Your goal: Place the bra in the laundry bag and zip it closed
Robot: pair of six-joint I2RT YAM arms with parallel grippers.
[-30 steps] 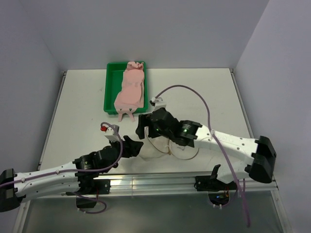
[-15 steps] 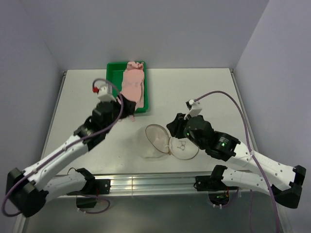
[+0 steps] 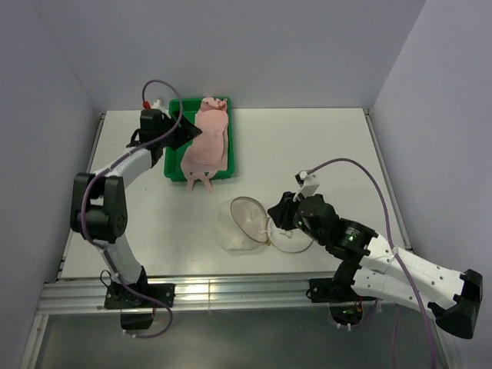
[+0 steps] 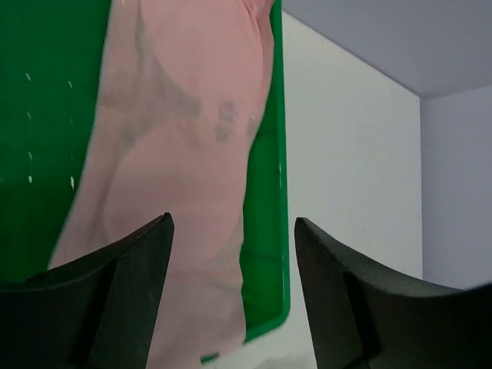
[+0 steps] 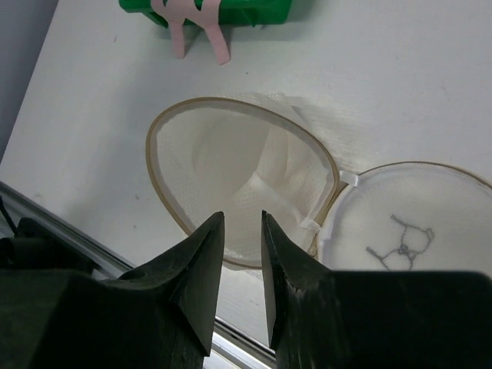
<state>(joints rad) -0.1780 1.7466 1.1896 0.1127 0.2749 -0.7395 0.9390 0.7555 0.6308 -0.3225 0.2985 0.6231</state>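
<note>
The white table (image 3: pixel 307 146) carries everything. The left arm (image 3: pixel 127 165) reaches to the far left. The right arm (image 3: pixel 384 257) stretches in from the near right toward the middle.

A green tray (image 3: pixel 174 150) sits at the far left of the table. The pink bra (image 3: pixel 207 142) lies lengthwise in it, its straps spilling over the near rim onto the table.

The bag (image 3: pixel 244 223) lies unzipped at the near middle, well apart from the tray. Its cupped half is on the left and its flat half, with the dark mark, on the right.

The left gripper (image 4: pixel 231 300) hovers over the bra with its fingers spread wide and nothing between them.

The right gripper (image 5: pixel 242 265) hangs over the far edge of the bag's flat half with its fingers drawn almost together. They are clear of the mesh.
</note>
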